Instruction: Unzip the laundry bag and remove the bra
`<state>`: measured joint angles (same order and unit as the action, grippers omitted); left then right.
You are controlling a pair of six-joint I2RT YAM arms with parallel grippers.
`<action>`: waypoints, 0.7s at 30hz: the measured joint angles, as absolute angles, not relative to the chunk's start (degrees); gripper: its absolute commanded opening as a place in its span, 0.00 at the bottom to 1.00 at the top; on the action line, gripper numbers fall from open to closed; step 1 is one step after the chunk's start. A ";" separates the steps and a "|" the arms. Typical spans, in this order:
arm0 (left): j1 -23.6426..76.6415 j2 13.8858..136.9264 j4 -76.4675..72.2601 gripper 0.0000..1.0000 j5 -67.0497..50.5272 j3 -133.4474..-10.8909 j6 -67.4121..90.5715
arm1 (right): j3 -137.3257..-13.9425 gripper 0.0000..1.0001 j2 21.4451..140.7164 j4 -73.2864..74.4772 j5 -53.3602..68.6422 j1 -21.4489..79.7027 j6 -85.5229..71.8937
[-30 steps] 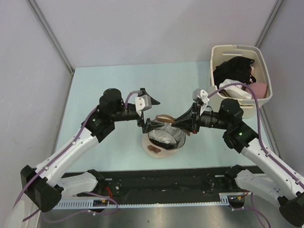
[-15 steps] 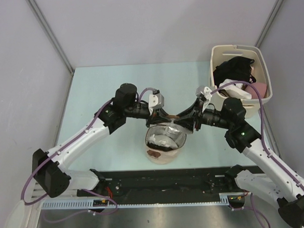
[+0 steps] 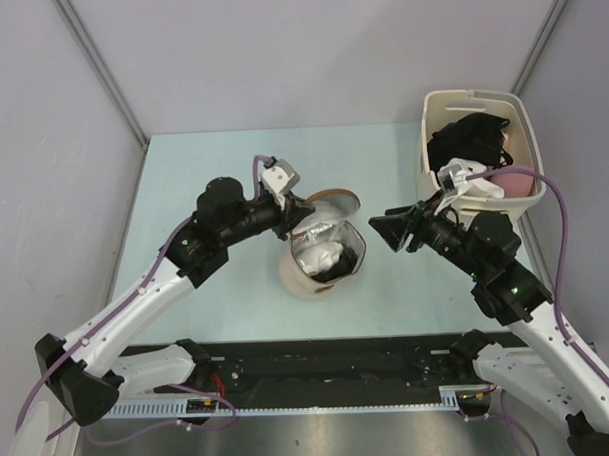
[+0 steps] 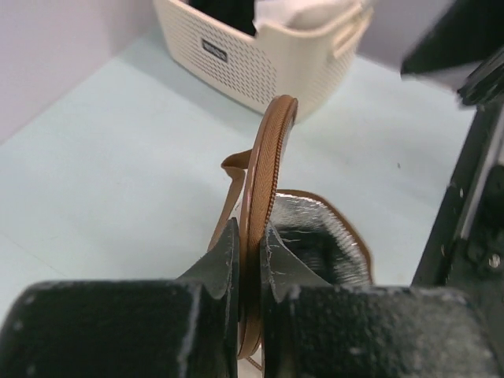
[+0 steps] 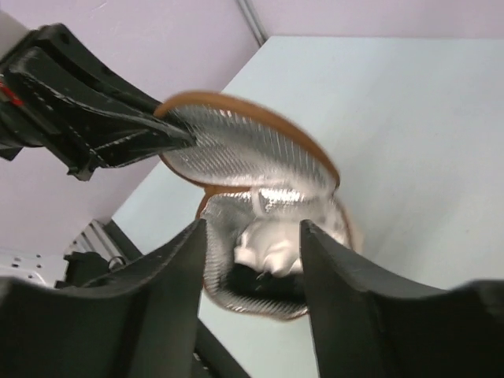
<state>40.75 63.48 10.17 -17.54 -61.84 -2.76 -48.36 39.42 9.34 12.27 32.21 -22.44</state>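
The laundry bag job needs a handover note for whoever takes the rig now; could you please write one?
Left gripper: shut on the lid, holding it up.
Right gripper: open, beside the bag, touching nothing.
Done: bag unzipped, mid-table.
To do: take out the white cloth inside, probably the bra.
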 measured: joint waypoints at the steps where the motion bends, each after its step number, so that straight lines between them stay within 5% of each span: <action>1: 40.75 62.63 9.41 0.00 -16.53 -61.52 -1.85 | -48.36 0.51 39.57 9.65 10.37 33.61 -23.00; 9: 40.73 60.58 5.50 0.00 -13.56 -58.70 2.28 | -48.47 0.60 45.65 9.26 -10.26 52.47 -22.94; 16: 40.75 60.73 5.17 0.00 -13.21 -58.41 3.53 | -48.88 0.75 60.95 7.60 -17.80 54.54 -24.64; 21: 40.75 60.23 5.08 0.01 -13.21 -57.39 4.58 | -48.88 0.75 67.53 7.29 -19.31 54.54 -25.71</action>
<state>40.75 60.23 5.08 -13.21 -57.39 4.58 -48.88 67.53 7.29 -19.31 54.54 -25.71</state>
